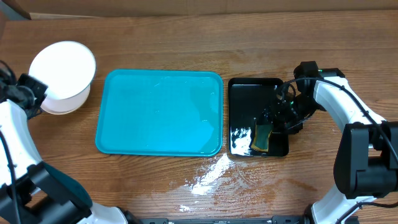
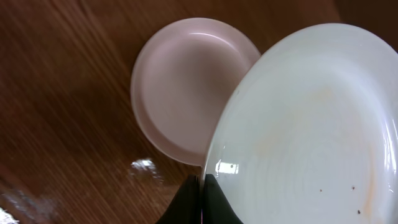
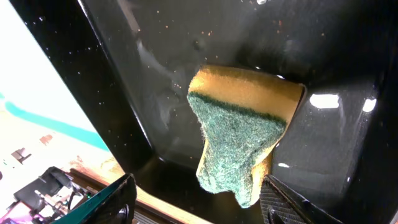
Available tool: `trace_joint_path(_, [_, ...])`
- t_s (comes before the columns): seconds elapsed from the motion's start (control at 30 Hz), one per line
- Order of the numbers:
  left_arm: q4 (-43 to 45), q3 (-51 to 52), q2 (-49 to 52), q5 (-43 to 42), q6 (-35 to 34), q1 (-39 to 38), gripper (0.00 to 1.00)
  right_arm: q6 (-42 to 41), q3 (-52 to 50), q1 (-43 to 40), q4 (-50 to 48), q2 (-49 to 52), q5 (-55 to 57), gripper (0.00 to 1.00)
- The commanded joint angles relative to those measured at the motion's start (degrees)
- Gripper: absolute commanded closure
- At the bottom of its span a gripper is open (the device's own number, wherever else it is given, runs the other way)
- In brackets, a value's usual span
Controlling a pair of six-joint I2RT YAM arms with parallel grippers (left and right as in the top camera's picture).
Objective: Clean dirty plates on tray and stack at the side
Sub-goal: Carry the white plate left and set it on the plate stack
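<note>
Nearly done, I judge: the turquoise tray (image 1: 158,112) lies bare mid-worktop. Left fingers (image 2: 202,196) pinch a faintly speckled white plate (image 2: 311,124) above a pale plate (image 2: 180,87) near the far-left corner. Right fingers (image 1: 278,118) gape around the sponge (image 3: 239,143).

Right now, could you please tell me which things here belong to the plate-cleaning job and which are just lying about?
Job: upper white plate, lower plate, blue tray, sponge.
Lying about: black tray holding the sponge.
</note>
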State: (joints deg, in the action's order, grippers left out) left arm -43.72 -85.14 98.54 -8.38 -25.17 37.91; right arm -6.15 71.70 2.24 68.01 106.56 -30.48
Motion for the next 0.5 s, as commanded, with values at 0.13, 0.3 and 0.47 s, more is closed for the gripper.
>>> trace_joint_path(0.13, [1.8,-0.8,9.5,3.2,-0.6,4.0,0.96,0.2,1.3,-0.1,-0.1,-1.2,0.0,0.29])
trace_joint_path(0.3, [6.6,-0.8,14.5,0.9,-0.5,4.1,0.96,0.2,1.3,-0.1,-0.4,-1.2,0.0,0.28])
trace_joint_path(0.47, [12.3,-0.8,15.1,-0.7,-0.6,4.1,0.78,0.3,1.3,-0.1,-1.1,-1.2,0.0,0.27])
